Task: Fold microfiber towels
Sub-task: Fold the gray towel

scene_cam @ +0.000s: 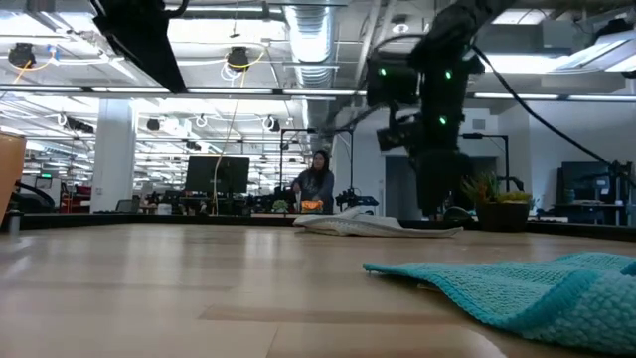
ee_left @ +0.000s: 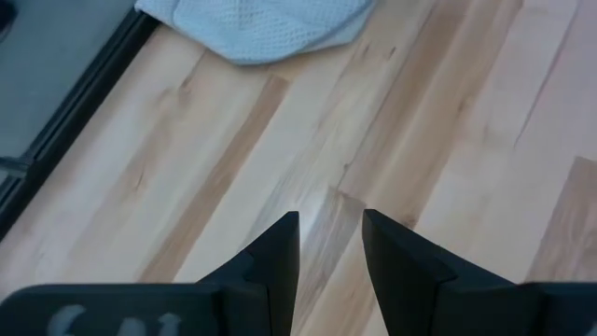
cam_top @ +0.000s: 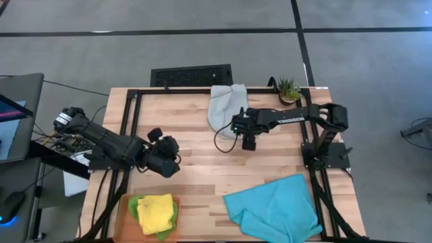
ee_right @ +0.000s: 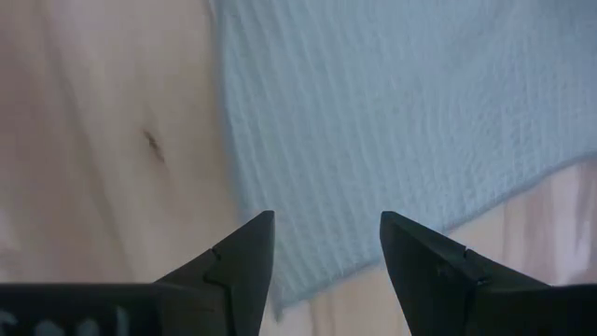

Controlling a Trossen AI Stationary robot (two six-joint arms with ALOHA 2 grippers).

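The light grey towel lies crumpled at the table's far middle; it also shows in the low view. My right gripper is open just over the towel's near right part, its fingers standing above the cloth near its edge. My left gripper is open with a narrow gap over bare wood at the middle left; the grey towel lies ahead of it. The yellow towel lies on the green towel on the orange tray. The turquoise towel lies rumpled at the near right.
A small potted plant stands at the far right corner. Black frame rails run along the table's left and right sides. A black cable loops below my right arm. Bare wood lies in the table's middle.
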